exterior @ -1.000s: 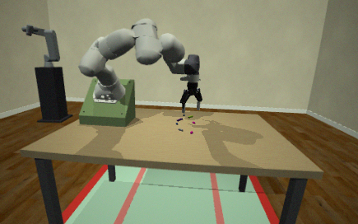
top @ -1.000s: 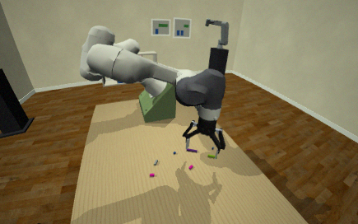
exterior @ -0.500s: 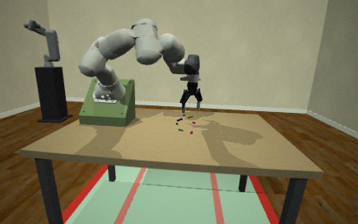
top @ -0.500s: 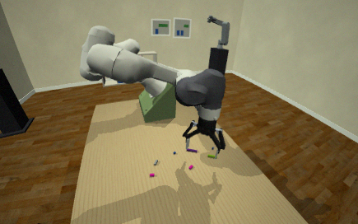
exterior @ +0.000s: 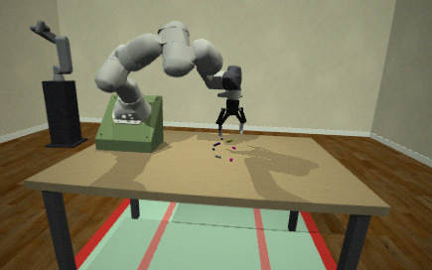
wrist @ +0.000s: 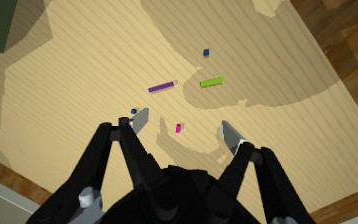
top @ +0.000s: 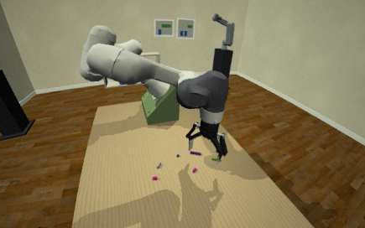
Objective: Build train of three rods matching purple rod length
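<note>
I hold the gripper (wrist: 184,131) spread and empty above a magenta rod (wrist: 178,128) on the table (wrist: 80,60). It looks light, rigid (likely to skid); I would pinch its long sides, mid-length.

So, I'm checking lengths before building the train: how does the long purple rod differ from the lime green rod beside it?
The long purple rod looks slightly longer than the lime green rod. The purple rod lies in lit table area, while the lime green rod sits within the arm's shadow. In the wrist view the purple rod lies nearer the middle and the lime green rod further right. Both lie flat, roughly parallel, untouched by the open gripper.
</note>
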Robot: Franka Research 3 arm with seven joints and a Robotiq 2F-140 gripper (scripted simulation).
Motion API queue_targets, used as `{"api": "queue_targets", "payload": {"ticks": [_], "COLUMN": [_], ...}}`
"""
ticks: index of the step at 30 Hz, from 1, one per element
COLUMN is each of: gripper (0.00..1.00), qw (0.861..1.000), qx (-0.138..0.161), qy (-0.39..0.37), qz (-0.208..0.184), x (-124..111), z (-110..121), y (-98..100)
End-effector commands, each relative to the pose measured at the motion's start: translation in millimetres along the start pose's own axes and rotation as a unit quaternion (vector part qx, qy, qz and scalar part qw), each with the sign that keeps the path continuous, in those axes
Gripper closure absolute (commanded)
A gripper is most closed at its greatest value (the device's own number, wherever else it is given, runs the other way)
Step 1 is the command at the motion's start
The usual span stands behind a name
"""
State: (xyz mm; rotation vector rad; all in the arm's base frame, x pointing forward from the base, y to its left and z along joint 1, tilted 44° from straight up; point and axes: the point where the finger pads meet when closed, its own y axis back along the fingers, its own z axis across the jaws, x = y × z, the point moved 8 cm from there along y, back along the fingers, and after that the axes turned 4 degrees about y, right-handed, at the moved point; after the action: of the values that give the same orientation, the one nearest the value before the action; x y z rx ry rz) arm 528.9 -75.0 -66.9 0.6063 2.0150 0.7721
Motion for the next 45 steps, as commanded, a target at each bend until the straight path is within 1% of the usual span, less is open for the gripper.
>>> {"api": "queue_targets", "payload": {"ticks": [1,2,9,16,18,19,26,33,35,36,45], "gripper": [0.00,0.00,0.00,0.00,0.00,0.00,0.00,0.00,0.00,0.00,0.00], "qw": [0.998,0.996,0.989,0.980,0.980,0.975,0.961,0.944,0.944,0.937,0.909], "qx": [-0.004,-0.004,-0.004,-0.004,-0.004,-0.004,-0.004,-0.004,-0.004,-0.004,-0.004], "qy": [-0.068,-0.090,-0.145,-0.201,-0.201,-0.222,-0.276,-0.329,-0.329,-0.350,-0.416], "qz": [-0.001,-0.001,-0.001,-0.001,-0.001,-0.001,-0.001,-0.001,-0.001,-0.001,0.000], "x": [2,1,-2,-4,-4,-5,-8,-10,-10,-11,-14], "z": [-1,-1,-3,-4,-4,-5,-6,-8,-8,-9,-11], "y": [0.7,0.7,0.8,0.8,0.8,0.8,0.8,0.9,0.9,0.9,0.9]}}
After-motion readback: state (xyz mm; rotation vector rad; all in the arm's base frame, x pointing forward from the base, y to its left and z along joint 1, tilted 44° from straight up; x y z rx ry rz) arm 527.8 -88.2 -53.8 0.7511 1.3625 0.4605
